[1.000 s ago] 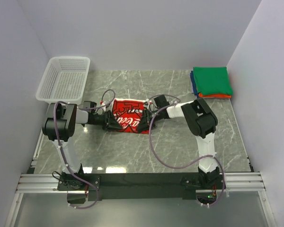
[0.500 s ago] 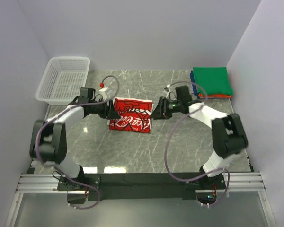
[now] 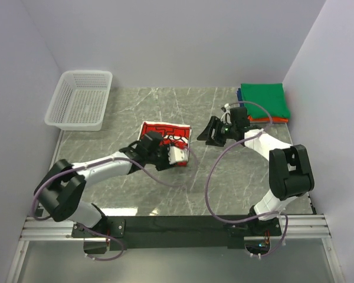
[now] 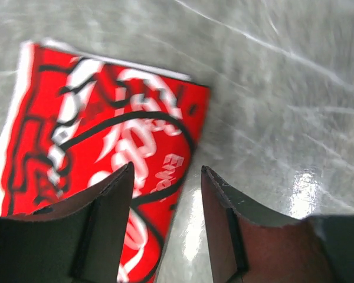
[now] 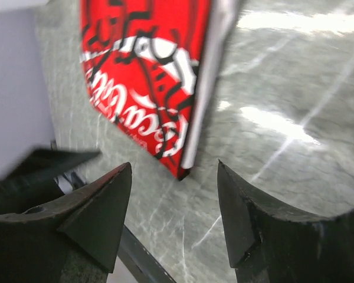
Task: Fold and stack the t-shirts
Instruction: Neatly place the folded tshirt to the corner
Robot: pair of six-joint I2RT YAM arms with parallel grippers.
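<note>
A folded white t-shirt point(image 3: 165, 134), its red-and-white print facing up, lies flat near the middle of the table. In the left wrist view the t-shirt point(image 4: 100, 130) fills the left half. My left gripper point(image 3: 155, 147) hovers open over its near edge, and nothing sits between the left gripper's point(image 4: 165, 177) fingers. My right gripper point(image 3: 208, 134) stands open just right of the shirt, apart from it. In the right wrist view the shirt point(image 5: 147, 82) lies ahead of the empty right gripper point(image 5: 174, 171). A stack of folded t-shirts point(image 3: 263, 101), green on top of blue and orange, rests at the back right.
A white mesh basket point(image 3: 80, 99) stands at the back left corner. Walls close in the table on the left, back and right. The bare marble tabletop point(image 3: 224, 183) stretches between the shirt and the arm bases.
Both grippers have opened and let go of the printed shirt, which now lies folded. The right gripper drew back to the right. The left arm swung round to the shirt's near side.
</note>
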